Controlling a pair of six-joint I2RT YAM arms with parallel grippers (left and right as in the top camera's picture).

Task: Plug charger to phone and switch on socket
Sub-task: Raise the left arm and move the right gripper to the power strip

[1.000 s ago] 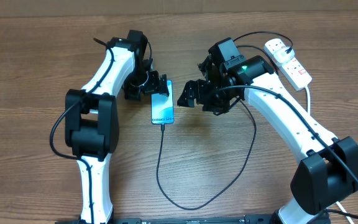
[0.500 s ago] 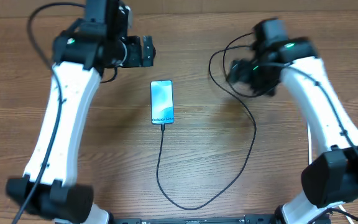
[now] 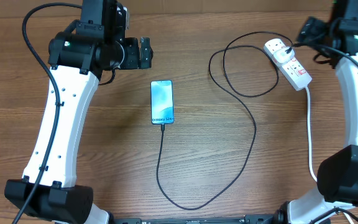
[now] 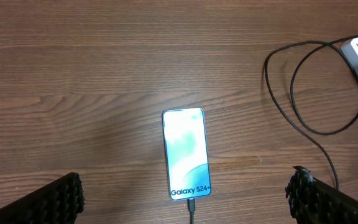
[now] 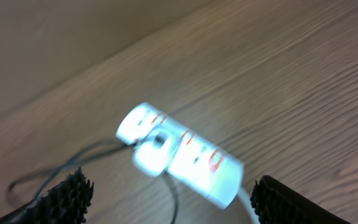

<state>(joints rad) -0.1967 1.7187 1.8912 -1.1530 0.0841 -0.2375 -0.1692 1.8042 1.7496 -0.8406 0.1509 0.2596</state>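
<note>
Hovering empty over a wired-up phone and socket, both arms sit well apart.

The phone lies flat, screen up, in the middle of the surface, with the charger tip at its near short edge. The black cable loops toward the front, climbs on the right, coils once and ends at its white plug, seated in the socket at the far right. The left gripper hangs beyond the phone, jaws spread wide, holding nothing. The right gripper hangs just beside the socket's far end, jaws likewise parted and empty. The socket's red marks are blurred, so I cannot tell the switch position.
</note>
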